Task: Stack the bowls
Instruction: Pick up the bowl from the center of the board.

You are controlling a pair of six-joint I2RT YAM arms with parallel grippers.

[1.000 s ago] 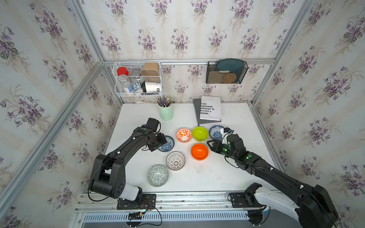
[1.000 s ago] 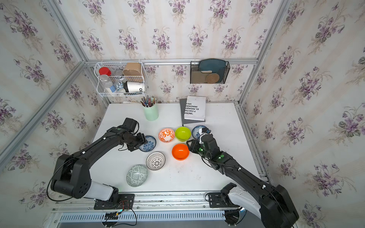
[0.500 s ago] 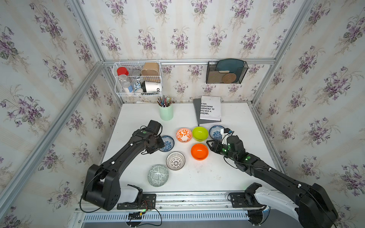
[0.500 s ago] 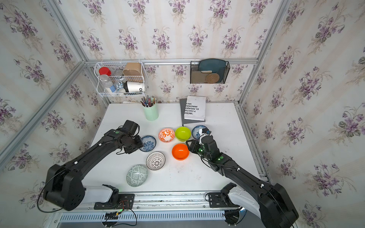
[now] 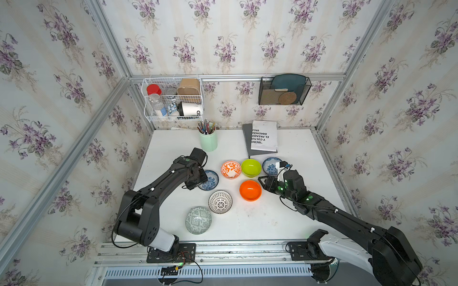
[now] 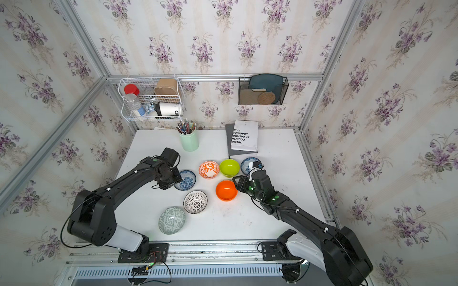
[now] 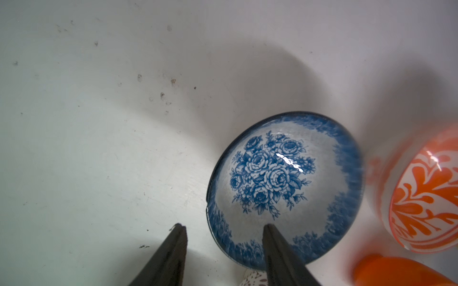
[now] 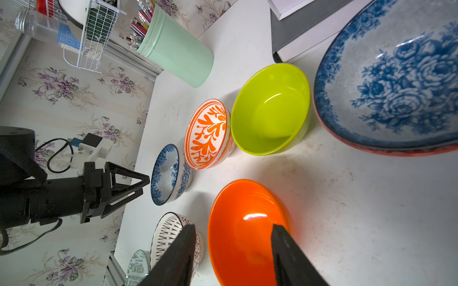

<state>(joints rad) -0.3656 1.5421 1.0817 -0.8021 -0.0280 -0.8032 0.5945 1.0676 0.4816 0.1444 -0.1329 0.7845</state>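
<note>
Left arm: stretched low and forward over the white table [image 5: 285, 210]. My left gripper [image 7: 223, 226] is parted and straddles the rim of a glossy blue-floral bowl [image 7: 272, 183] without clamping it. Right arm: reaching forward and inward. My right gripper [image 8: 233, 226] is likewise parted at the near rim of the smooth plain orange bowl [image 8: 247, 203], holding nothing. Round bowls, nearest first: grey-green patterned bowl [image 5: 198, 220], black-white radial bowl [image 5: 220, 201], orange-white leaf bowl [image 5: 231, 169], lime bowl [image 5: 251, 168]. Farthest, a second blue-floral bowl [image 8: 396, 81] is nested in a salmon-rimmed bowl [image 8: 371, 146].
</note>
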